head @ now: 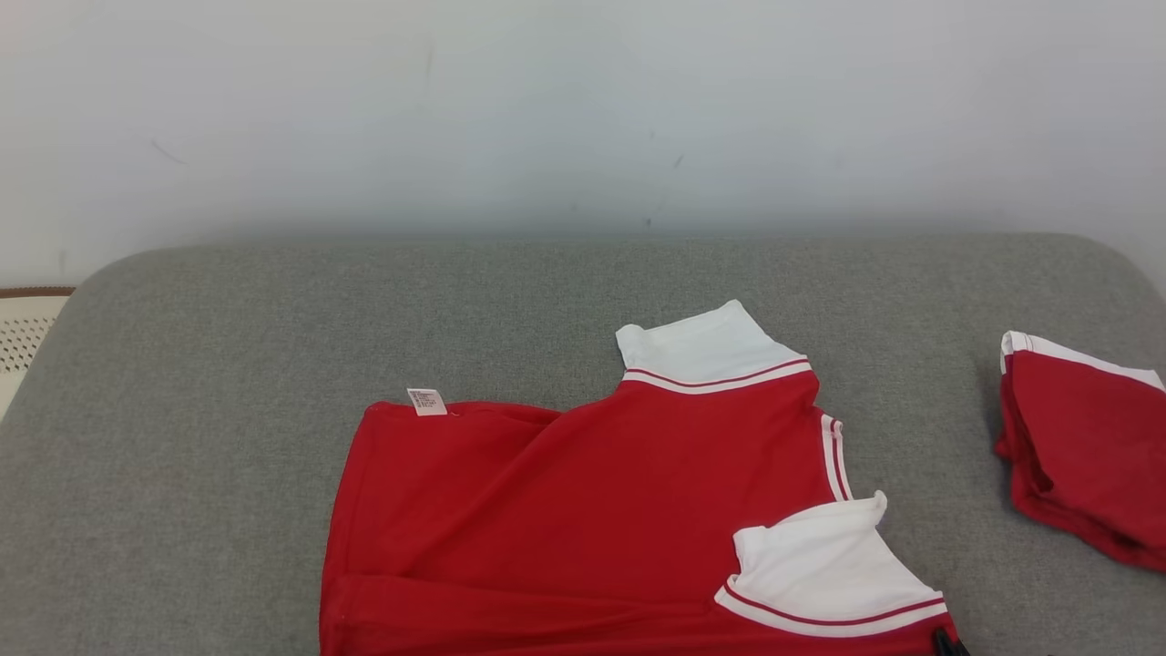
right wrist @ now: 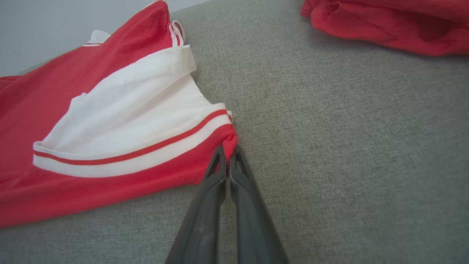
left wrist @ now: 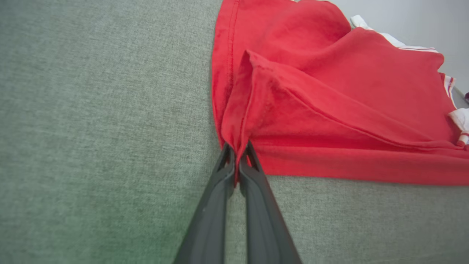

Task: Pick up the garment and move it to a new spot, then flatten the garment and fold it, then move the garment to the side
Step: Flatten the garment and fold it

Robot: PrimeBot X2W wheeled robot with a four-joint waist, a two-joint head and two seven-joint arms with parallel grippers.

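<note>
**Two closed grips on one limp red shirt**

Far left: plenty of bare grey woven cushion top [head: 182, 383], rounding off at the corner beside a cream perforated panel [head: 23, 337].

Left of centre: left gripper [left wrist: 237, 154] clamped tight on a hem corner of the red knit shirt with white striped sleeves [head: 565, 510], raising a small tent of cloth there.

Middle: spread mostly flat over the near part of the cushion top, with a small white care label [head: 426, 401] at the far-left corner. Judged light, soft and floppy, not slippery, not fragile. Likely to sag and wrinkle wherever unsupported, so best taken at hem corners or sleeve seams, both ends together, and kept taut.

Right of centre: right gripper [right wrist: 228, 156] pinched closed on the red edge just under the near sleeve's striped band.

Far right: a strip of open cushion, then a folded red-and-white garment [head: 1084, 446] close to the rounded edge. Tighter room that way; freer toward the left and toward the far wall.
</note>
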